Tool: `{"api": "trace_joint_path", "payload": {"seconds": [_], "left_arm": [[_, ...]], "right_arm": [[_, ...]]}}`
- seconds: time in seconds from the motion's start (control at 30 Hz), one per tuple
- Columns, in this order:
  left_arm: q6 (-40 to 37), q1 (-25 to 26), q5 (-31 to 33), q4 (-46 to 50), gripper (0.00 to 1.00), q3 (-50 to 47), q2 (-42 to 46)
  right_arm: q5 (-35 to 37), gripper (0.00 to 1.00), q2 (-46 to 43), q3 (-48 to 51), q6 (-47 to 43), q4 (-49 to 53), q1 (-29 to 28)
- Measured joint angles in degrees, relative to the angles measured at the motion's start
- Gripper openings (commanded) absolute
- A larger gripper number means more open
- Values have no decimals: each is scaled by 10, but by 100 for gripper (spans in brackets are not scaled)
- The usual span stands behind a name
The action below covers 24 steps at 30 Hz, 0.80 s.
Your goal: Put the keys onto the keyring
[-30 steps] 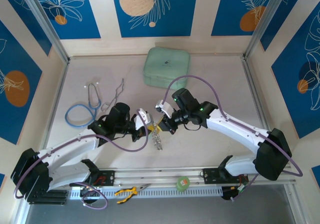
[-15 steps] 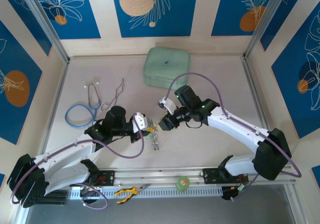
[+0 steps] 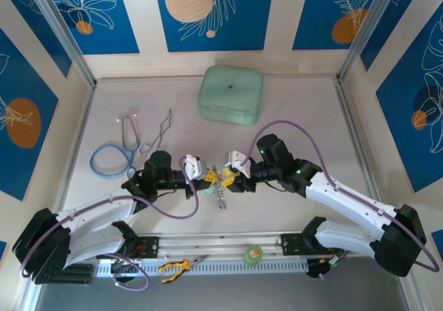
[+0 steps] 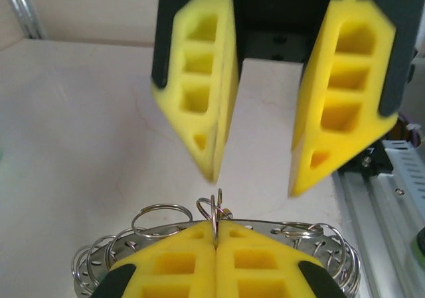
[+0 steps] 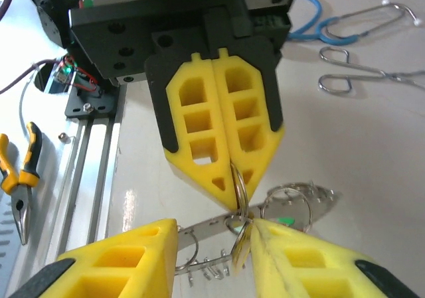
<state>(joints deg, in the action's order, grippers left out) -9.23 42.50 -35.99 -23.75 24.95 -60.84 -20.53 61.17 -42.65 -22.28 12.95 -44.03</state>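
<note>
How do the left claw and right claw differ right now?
The left claw is shut, pinching a thin loop of the keyring; the right claw stands open, fingers apart beside that loop. The left claw reaches in from the left, the right claw from the right. Both have yellow fingers and meet tip to tip over the keyring.

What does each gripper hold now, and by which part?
The left gripper pinches the keyring by one of its small loops. The right gripper is open and holds nothing.
</note>
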Motion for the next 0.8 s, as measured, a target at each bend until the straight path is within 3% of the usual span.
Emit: {"api": "trace_joint_path", "payload": {"seconds": [0.33,0.5,0.63,0.7,0.77,0.8], "left_arm": [[6,0,-32,-31,0,-8,-11],[6,0,-38,-33,0,-9,-12],[6,0,-40,-32,0,-10,-12],[6,-1,-38,-30,0,-11,-12],[5,-1,-28,-26,19,-11,-12],[2,-1,-23,-26,22,-11,-12]], "right_arm": [[2,15,14,0,-45,-17,-12],[2,10,13,0,-47,-17,-12],[2,0,16,0,-48,-17,-14],[3,0,22,-4,-48,-14,-14],[8,0,30,-11,-48,-7,-14],[9,0,32,-13,-49,-4,-14]]}}
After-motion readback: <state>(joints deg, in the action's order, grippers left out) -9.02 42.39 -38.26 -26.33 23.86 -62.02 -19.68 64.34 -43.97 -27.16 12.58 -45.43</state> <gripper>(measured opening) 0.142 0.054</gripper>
